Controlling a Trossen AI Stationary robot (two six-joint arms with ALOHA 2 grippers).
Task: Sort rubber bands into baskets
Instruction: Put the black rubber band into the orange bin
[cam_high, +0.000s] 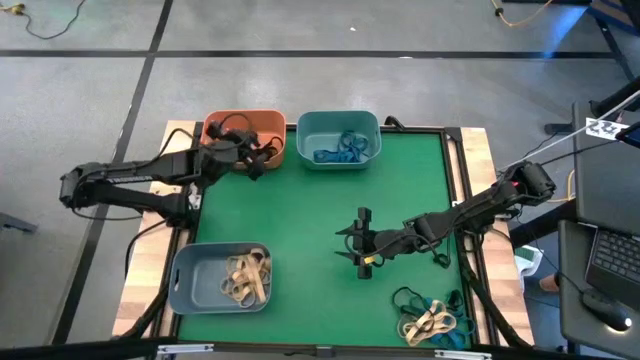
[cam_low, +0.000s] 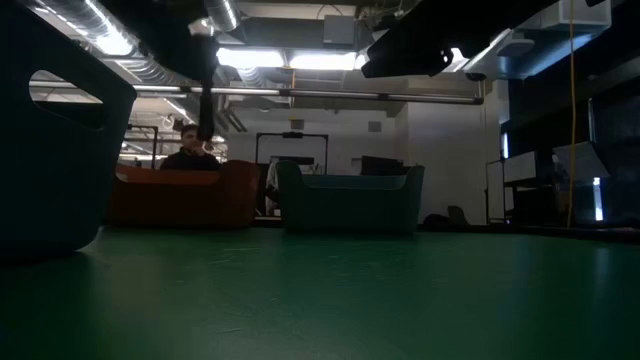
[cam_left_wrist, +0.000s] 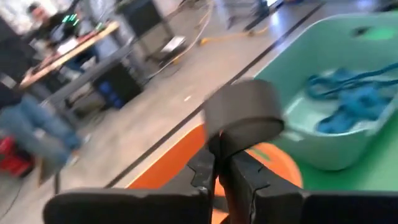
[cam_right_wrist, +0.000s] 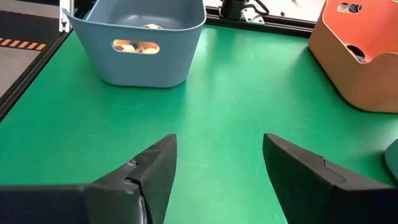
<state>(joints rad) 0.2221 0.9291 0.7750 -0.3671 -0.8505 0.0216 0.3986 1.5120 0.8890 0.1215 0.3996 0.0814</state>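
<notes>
**Left tool over the orange basket, right tool spread above the mat**

Your left tool sits over the orange basket with its fingers pressed almost together; you cannot tell whether a band is pinched between them. Black rubber bands lie in that basket right at the tool. Just beyond it stands the teal basket, holding blue-teal rubber bands. Your right tool hangs over the bare green middle of the bench, fingers spread wide with nothing between them. The grey-blue basket, with tan rubber bands, lies well apart from it. A mixed heap of unsorted rubber bands lies near that tool at the bench's corner.
</notes>
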